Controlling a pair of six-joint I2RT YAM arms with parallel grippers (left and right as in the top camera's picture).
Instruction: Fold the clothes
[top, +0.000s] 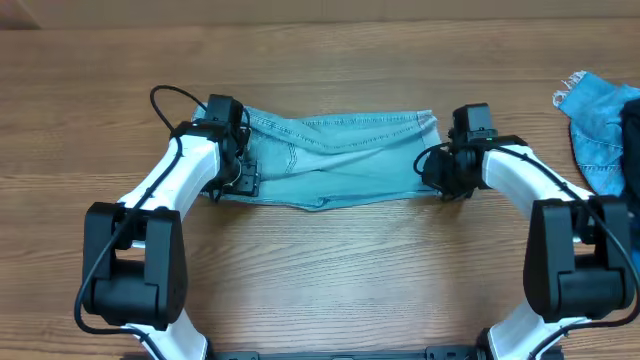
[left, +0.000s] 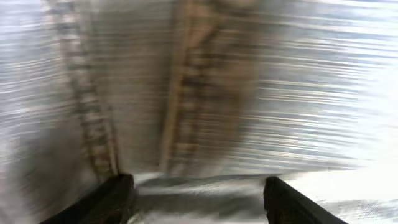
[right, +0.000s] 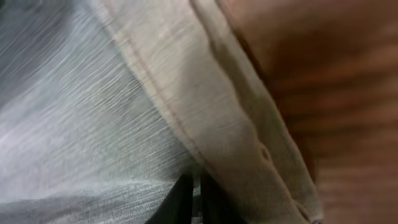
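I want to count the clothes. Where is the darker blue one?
From overhead, the darker blue garment lies at the picture's right edge, past the right arm, apart from the pale jeans between the two arms.

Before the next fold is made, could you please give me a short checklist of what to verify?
1. Left gripper open over the jeans: ok, jaws wide apart with denim beneath.
2. Right gripper shut at the jeans' right end: ok, fingers nearly together.
3. Right gripper really pinching cloth: cannot tell, the fingertips are at the frame's bottom edge.
4. Jeans lying as one folded band on the table between both arms: ok.
5. Second denim garment apart from the jeans: ok, it lies at the far right edge.
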